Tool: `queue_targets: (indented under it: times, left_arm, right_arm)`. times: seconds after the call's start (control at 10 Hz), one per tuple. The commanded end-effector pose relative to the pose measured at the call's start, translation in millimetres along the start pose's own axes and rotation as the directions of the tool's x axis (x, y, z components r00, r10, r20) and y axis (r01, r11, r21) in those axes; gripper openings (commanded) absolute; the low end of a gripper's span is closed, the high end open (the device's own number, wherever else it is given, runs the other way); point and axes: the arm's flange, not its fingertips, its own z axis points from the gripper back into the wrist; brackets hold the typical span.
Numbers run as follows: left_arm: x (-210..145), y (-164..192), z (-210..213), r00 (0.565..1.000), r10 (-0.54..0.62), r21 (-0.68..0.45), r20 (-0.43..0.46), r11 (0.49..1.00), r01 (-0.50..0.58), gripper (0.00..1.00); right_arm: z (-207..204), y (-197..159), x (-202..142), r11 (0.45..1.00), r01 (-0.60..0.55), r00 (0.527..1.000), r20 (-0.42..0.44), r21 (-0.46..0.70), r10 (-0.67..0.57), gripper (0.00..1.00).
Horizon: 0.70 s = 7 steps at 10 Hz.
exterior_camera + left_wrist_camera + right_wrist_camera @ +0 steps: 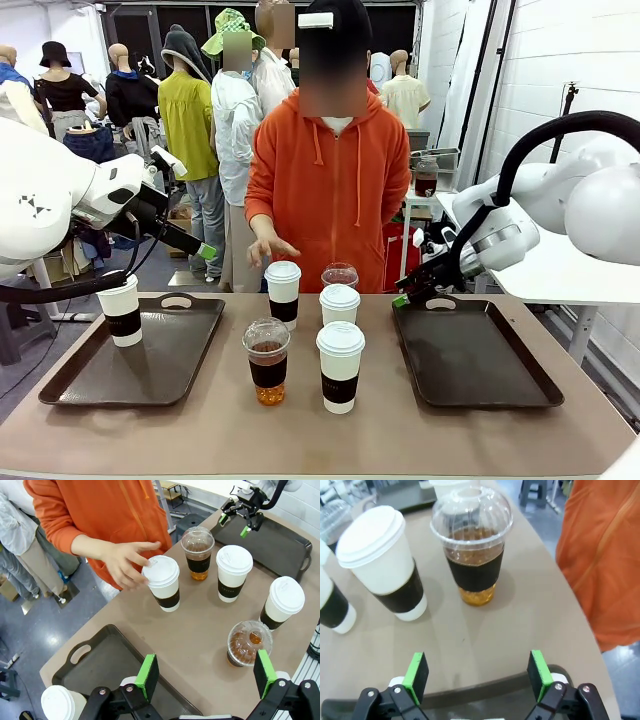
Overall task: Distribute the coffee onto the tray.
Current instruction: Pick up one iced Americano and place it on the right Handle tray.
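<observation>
My left gripper (205, 675) hangs wide open above the left tray (180, 360), where one white paper cup (122, 310) stands upright. My right gripper (477, 675), also spread wide and holding nothing, sits over the inner rim of the right tray (480, 380). Between the trays, five cups stand upright on the counter (200, 430), lids up. A person's hand (270, 248) hovers at the rear white cup (283, 293). A clear cup (472, 555) stands just ahead of my right gripper.

I'm in a robotics lab: my left arm (40, 200) at nine o'clock and my right arm (600, 195) at three flank a brown table (200, 430). A white block wall (570, 70) rises at two o'clock above a plain white workbench (560, 272).
</observation>
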Motion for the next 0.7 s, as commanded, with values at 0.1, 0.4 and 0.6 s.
queue_targets:
  times: [0.1,0.4,0.6]
  left_arm:
    - [-0.9,0.9,0.3,1.000,0.005,-0.011,0.002,1.000,-0.005,1.00]
    - [-0.9,0.9,0.3,1.000,0.005,-0.011,0.002,1.000,-0.005,1.00]
    - [-0.9,0.9,0.3,1.000,0.005,-0.011,0.002,1.000,-0.005,1.00]
  right_arm:
    - [-19.9,-7.8,-12.3,0.997,-0.079,0.986,0.151,0.011,0.077,1.00]
    - [-39.7,-11.2,-18.6,0.996,-0.081,0.975,0.211,0.035,0.072,1.00]
    - [-49.5,-15.2,-22.9,0.997,-0.066,0.964,0.259,0.029,0.057,1.00]
